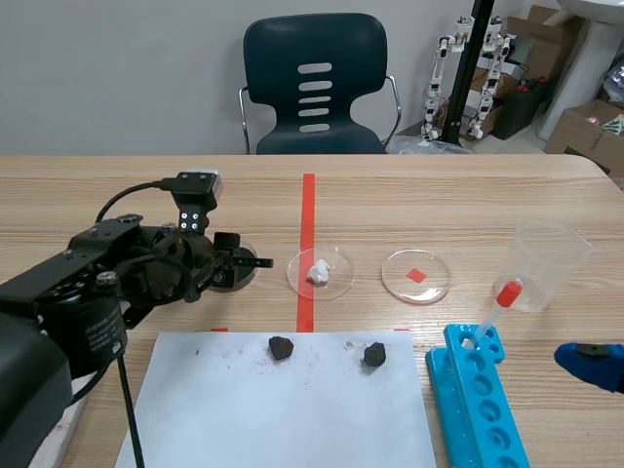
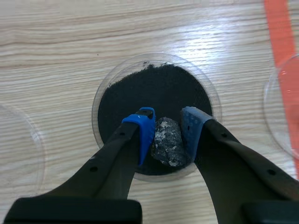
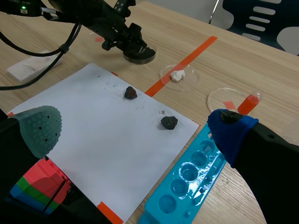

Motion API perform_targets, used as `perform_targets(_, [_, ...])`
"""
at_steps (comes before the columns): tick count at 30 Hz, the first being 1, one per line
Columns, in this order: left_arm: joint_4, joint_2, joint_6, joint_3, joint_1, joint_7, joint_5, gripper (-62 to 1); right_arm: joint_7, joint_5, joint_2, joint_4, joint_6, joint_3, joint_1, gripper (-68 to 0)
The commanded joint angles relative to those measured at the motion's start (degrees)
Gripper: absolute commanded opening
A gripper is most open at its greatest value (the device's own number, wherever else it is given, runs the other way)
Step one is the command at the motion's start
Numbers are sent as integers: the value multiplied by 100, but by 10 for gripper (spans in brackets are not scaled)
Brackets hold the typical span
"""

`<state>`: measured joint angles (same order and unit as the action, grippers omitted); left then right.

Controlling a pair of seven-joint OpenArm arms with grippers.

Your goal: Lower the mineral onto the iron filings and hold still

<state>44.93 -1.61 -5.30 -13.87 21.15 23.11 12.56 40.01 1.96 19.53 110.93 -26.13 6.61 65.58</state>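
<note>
The left gripper (image 2: 167, 135) has its blue pads (image 2: 145, 133) clamped on a grey, flecked mineral (image 2: 168, 147), the fingers parted only by its width. The mineral sits at the near edge of the black iron filings (image 2: 154, 88) in a clear dish (image 2: 99, 95); whether it touches them cannot be told. Only this wrist view shows the grip, since in the scene view the arm covers the mineral. The right gripper (image 3: 135, 130) is spread wide and empty, facing white paper (image 3: 103, 140) bearing dark rocks (image 3: 130, 93), beside a blue rack (image 3: 187, 186). Its wrist view alone shows coloured blocks (image 3: 39, 184).
</note>
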Motion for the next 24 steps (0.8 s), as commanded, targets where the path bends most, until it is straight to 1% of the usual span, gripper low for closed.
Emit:
perform_targets(1, [525, -70, 17, 17, -116, -109, 20, -524, 85, 85, 0, 48, -4, 7, -4, 4])
perform_targets(4, [1357, -170, 17, 17, -501, -133, 9, -524, 85, 85, 0, 48, -4, 7, -4, 4])
perform_targets(8, [2697, -407, 17, 17, -1139, -326, 9, -524, 85, 85, 0, 48, -4, 7, -4, 4])
perform_targets(13, [4494, -857, 17, 17, -2146, -649, -15, -524, 85, 85, 0, 48, -4, 7, -4, 4])
perform_targets(17, [5611, -1296, 28, 17, -3032, -1005, -15, -524, 85, 85, 0, 48, -4, 7, -4, 4])
perform_targets(19, [6033, -1519, 144, 17, -3495, -1172, -42, -524, 85, 85, 0, 48, -4, 7, -4, 4])
perform_targets(22, [6500, -1801, 498, 17, -4223, -1456, -192, -524, 85, 85, 0, 48, -4, 7, -4, 4])
perform_targets(24, [6734, -1912, 737, 59, -4743, -1703, -352, -524, 85, 85, 0, 48, -4, 7, -4, 4])
